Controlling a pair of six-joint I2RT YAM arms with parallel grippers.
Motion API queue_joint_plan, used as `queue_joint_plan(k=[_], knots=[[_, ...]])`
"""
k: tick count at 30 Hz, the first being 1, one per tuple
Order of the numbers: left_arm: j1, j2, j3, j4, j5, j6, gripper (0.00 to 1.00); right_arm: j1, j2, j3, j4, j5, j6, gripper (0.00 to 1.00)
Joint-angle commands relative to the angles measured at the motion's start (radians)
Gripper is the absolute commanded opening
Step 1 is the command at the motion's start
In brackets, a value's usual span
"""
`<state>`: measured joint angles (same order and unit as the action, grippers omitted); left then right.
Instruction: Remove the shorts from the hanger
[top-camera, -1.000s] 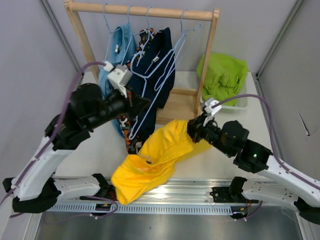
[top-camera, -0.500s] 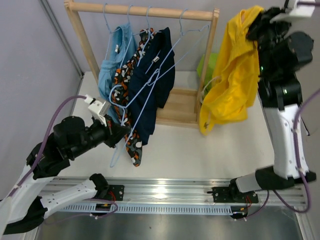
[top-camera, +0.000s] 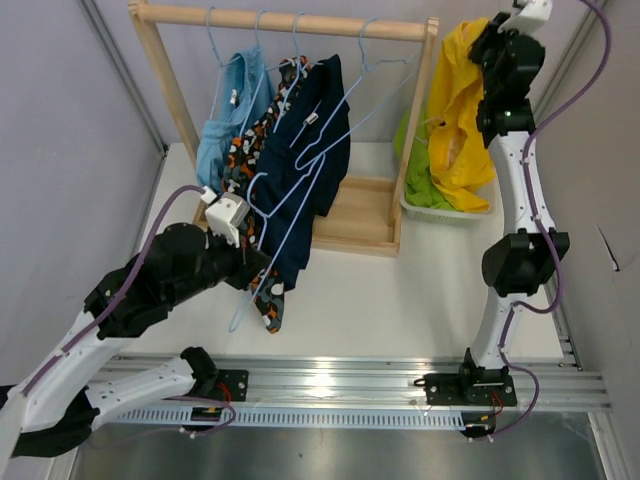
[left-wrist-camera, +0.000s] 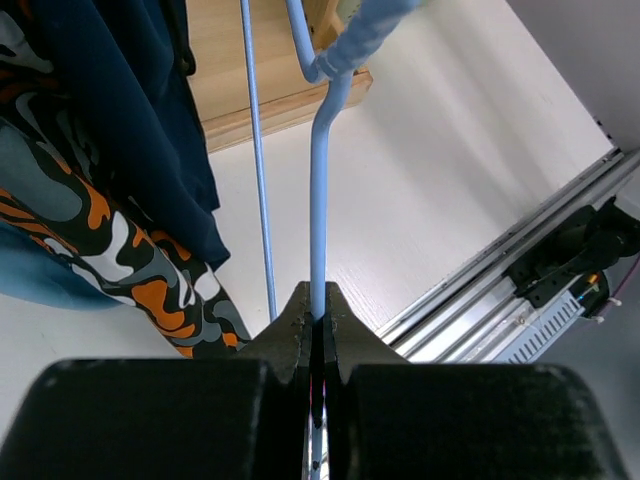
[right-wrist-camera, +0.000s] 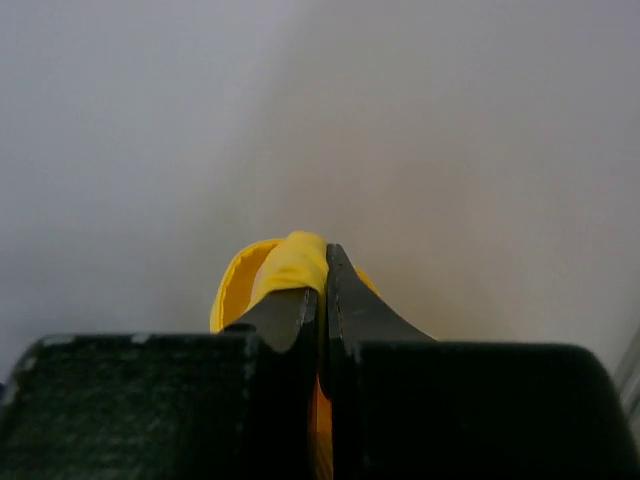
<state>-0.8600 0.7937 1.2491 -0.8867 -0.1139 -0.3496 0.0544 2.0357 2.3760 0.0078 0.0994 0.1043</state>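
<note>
The light blue shorts (top-camera: 228, 125), camouflage shorts (top-camera: 262, 160) and navy shorts (top-camera: 318, 130) hang on light blue hangers from the wooden rack (top-camera: 290, 20). My left gripper (top-camera: 250, 266) is shut on the lower bar of an empty light blue hanger (left-wrist-camera: 318, 220), in front of the navy pair (left-wrist-camera: 130, 110) and the camouflage pair (left-wrist-camera: 100, 250). My right gripper (top-camera: 488, 40) is raised high at the back right, shut on the yellow shorts (top-camera: 455, 110), which hang down over the lime green shorts (top-camera: 425, 185). The yellow fabric (right-wrist-camera: 290, 265) shows between the right fingers.
A white bin (top-camera: 445, 207) at the back right holds the lime green shorts. The rack's wooden base (top-camera: 355, 215) sits mid-table. A metal rail (top-camera: 330, 385) runs along the near edge. Grey walls stand on both sides.
My right arm has carried the yellow shorts further back, so they hang over the bin. My left arm has shifted down, still holding the hanger.
</note>
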Motion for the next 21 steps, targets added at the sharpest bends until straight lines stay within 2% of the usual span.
queue_joint_plan(k=[1,2,3,4,5,6,7,8,9,14,18,21], knots=[[-0.005,0.033,0.001,0.069,-0.046,0.032,0.00,0.001,-0.150,-0.299,0.271,0.026,0.040,0.00],[-0.001,0.047,0.009,0.066,-0.050,0.041,0.00,0.002,-0.187,-0.410,0.314,0.031,0.047,0.00],[0.003,0.064,0.018,0.063,-0.061,0.043,0.00,0.002,-0.225,-0.610,0.367,0.077,0.082,0.00],[0.007,0.100,0.063,0.046,-0.072,0.043,0.00,0.002,-0.299,-0.702,0.386,0.107,0.110,0.00],[0.022,0.120,0.082,0.037,-0.085,0.049,0.00,0.001,-0.333,-0.780,0.371,0.132,0.135,0.14],[0.030,0.137,0.099,0.031,-0.086,0.055,0.00,0.001,-0.363,-0.898,0.345,0.160,0.185,0.61],[0.045,0.172,0.151,0.023,-0.090,0.067,0.00,-0.001,-0.415,-0.941,0.307,0.167,0.205,0.79],[0.053,0.188,0.171,0.020,-0.093,0.075,0.00,0.001,-0.440,-0.980,0.269,0.172,0.221,0.88],[0.056,0.208,0.214,0.012,-0.099,0.081,0.00,0.001,-0.468,-1.014,0.198,0.181,0.238,0.93],[0.061,0.360,0.425,-0.096,-0.153,0.121,0.00,0.004,-0.701,-1.314,0.161,0.181,0.267,0.93],[0.061,0.440,0.487,-0.228,-0.110,0.132,0.00,-0.001,-0.958,-1.429,0.080,0.175,0.219,0.95],[0.059,0.421,0.422,-0.287,-0.142,0.117,0.00,-0.002,-1.063,-1.463,-0.003,0.174,0.193,0.98]])
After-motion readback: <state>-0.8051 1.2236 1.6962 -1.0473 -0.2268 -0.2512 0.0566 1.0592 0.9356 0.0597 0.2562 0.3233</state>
